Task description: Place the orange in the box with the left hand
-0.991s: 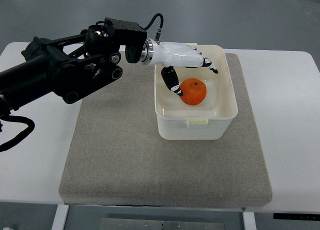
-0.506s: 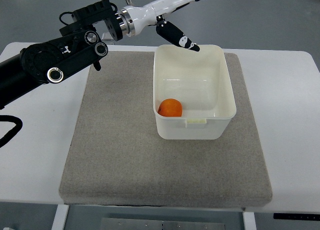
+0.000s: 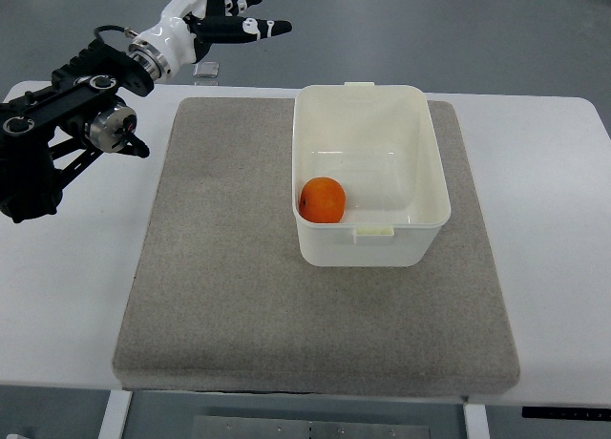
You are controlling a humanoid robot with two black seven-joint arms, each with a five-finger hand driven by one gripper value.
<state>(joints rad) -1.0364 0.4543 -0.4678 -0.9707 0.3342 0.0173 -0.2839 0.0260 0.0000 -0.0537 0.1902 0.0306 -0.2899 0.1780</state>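
Orange (image 3: 323, 199): you see it inside the box (image 3: 420, 124), at the near-left wall.
Left hand (image 3: 221, 8): you see fingers spread, holding nothing, beyond the mat (image 3: 229, 296).

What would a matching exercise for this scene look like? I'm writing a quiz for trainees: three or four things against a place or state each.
Things:
1. orange
2. left hand
3. box
4. mat

Places or states:
A. lies flat on the white table
B. stands on the mat, lid off
C. inside the box, near-left corner
D. open, raised past the table's far edge

Pairs: 1-C, 2-D, 3-B, 4-A
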